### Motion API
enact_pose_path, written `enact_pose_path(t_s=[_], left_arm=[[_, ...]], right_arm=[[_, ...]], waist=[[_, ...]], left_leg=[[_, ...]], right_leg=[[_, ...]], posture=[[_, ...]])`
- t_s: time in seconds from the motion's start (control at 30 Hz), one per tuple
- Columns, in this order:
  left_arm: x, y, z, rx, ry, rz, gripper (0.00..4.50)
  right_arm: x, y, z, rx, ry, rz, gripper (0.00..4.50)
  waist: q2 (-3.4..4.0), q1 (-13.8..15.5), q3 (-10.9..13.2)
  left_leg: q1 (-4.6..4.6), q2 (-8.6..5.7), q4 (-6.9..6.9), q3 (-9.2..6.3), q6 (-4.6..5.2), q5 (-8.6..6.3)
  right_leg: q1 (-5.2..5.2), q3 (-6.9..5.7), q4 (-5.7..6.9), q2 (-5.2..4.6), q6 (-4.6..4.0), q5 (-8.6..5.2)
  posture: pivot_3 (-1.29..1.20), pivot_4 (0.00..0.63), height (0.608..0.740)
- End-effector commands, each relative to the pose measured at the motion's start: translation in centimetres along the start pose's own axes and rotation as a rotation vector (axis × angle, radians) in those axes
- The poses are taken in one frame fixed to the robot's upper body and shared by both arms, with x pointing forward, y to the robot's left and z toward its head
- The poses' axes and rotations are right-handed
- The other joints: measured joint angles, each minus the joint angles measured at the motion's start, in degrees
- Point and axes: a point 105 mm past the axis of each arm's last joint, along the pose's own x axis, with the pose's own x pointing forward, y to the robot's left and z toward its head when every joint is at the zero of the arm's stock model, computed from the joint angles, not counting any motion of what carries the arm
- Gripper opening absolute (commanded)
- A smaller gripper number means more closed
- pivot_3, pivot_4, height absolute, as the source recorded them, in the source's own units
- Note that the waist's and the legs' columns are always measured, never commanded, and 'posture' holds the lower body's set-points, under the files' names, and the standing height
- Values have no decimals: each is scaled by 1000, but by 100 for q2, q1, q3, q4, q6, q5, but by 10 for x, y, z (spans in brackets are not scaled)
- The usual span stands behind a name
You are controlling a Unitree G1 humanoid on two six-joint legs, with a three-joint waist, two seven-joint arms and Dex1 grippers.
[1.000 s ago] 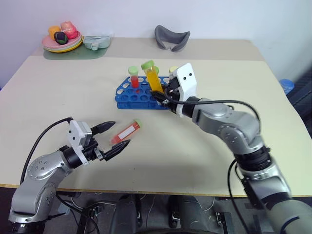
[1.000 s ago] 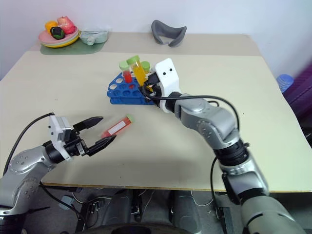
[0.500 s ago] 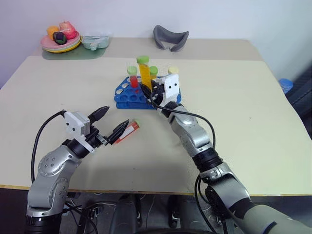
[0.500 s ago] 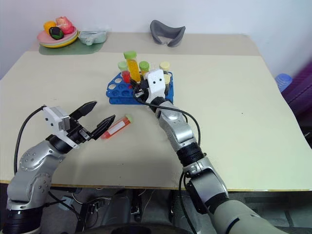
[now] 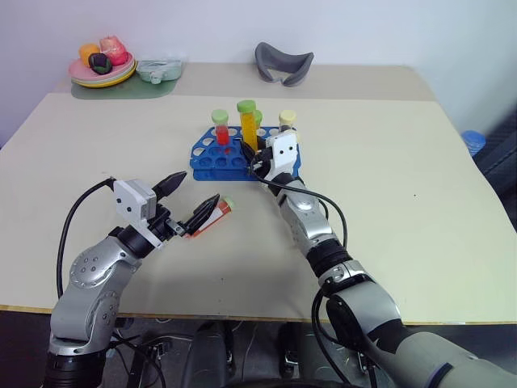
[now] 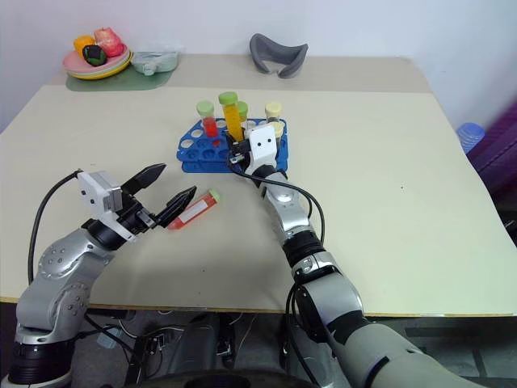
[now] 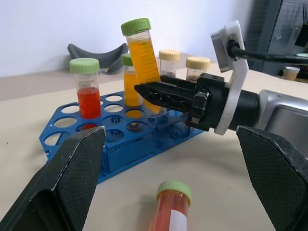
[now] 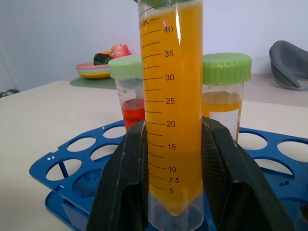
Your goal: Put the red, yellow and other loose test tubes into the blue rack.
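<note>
Gripping the yellow tube [image 8: 171,96] between its two black fingers [image 8: 122,178], the right gripper [image 5: 252,159] holds it upright over the blue rack [image 5: 216,161], the tube's pointed tip low between the finger pads, just above a hole; whether the tip has entered the hole cannot be told. Beyond this gripper, standing in the rack, are a short red tube [image 5: 220,129] with a green cap, another yellow one [image 8: 223,91] with a green cap just behind the held tube, and two cream-capped tubes [image 7: 169,61] toward the rack's far end. The left gripper [image 5: 187,206] hangs over the table [image 5: 388,162] with its fingers spread wide, gripping nothing. The red-orange tube [image 5: 213,217] with its white label lies on its side on the table right at this gripper's tips, its green cap pointing away from the gripper toward the rack; in the left wrist view it lies between the two spread fingers [image 7: 72,178], low and just ahead of them, touched by neither as far as can be seen. The rack and the right gripper lie farther ahead of the left gripper, well apart from it.
</note>
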Motion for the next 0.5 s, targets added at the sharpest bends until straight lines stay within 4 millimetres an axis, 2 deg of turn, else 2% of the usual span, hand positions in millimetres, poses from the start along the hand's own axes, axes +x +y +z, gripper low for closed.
enact_pose_path(t_s=[0.03, 0.5], left_arm=[[2, -6, 16, 36, -45, -27, 4500], [1, -6, 13, 27, -40, -45, 4500]], right_arm=[[4, 1, 15, -20, -71, 9, 864], [-6, 7, -10, -45, -2, 2, 864]], waist=[[0, 0, 0], [0, -7, 0]], left_leg=[[-1, 0, 2, 0, 0, 0], [-1, 0, 8, 0, 0, 0]], right_leg=[[-1, 0, 2, 0, 0, 0], [-3, 2, 12, -1, -1, -1]], posture=[[0, 150, 669], [0, 150, 669]])
